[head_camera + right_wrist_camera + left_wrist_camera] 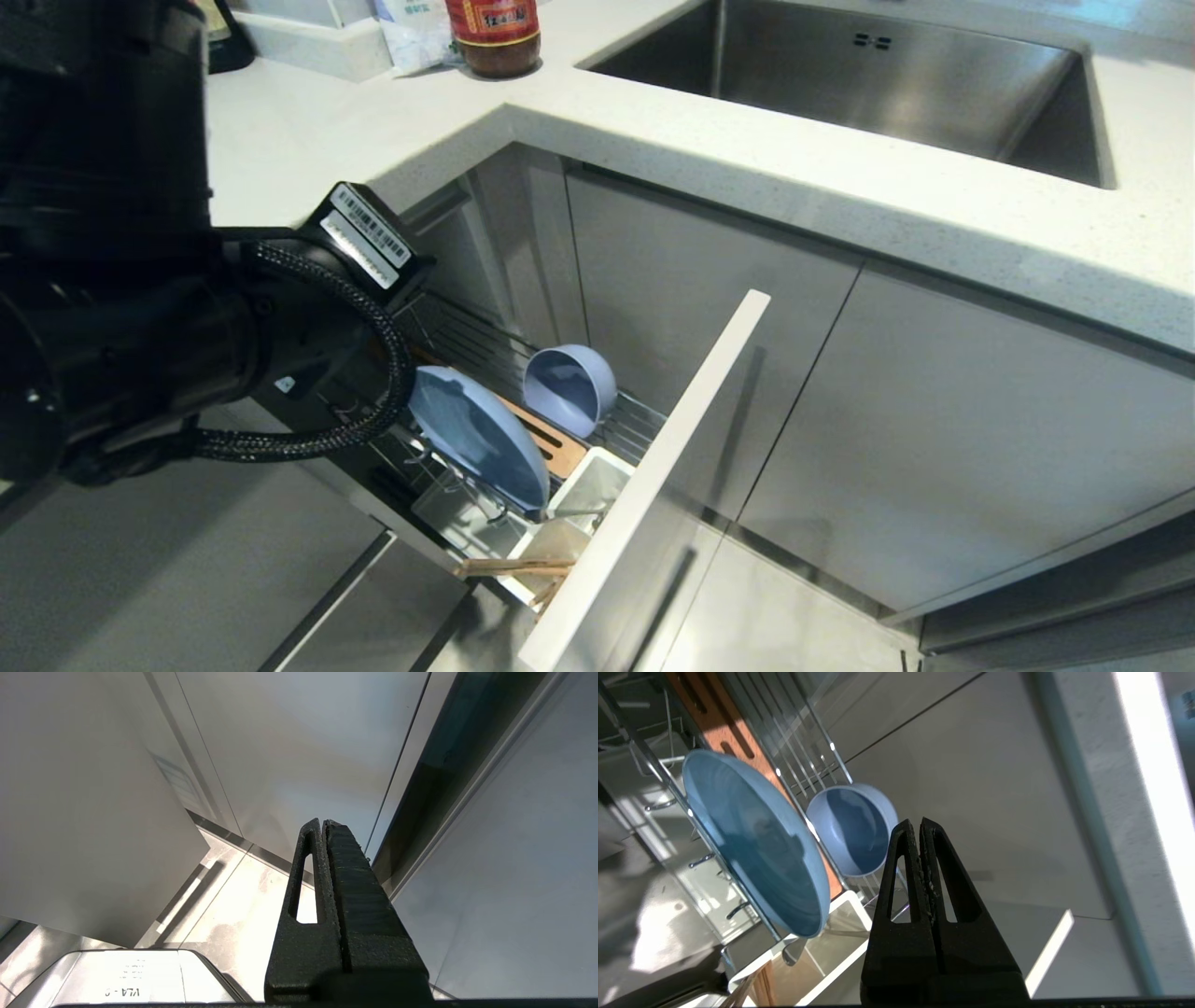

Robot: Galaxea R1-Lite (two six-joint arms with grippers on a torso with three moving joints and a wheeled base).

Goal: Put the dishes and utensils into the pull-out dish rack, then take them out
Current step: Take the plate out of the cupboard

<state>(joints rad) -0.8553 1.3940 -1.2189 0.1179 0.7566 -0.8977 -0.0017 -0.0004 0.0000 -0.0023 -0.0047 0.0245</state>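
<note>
Holding my left gripper [920,823] closed and empty above the rack [803,765]; I judge the plate [752,840] light, slippery; grip its upper rim.

Materials I see in the open rack

Glossy plastic plate [478,435] and matt bowl [569,387]; shiny chrome wire rack [485,350], wooden strip [551,443], brushed steel sink [896,84].

Loaded pull-out dish rack [611,420] below the counter [747,140]
Plate [476,434] on edge among the prongs, bowl [569,387] behind it; chopsticks [513,566] in the cutlery cup [597,467] by the front panel [653,485]
</note>
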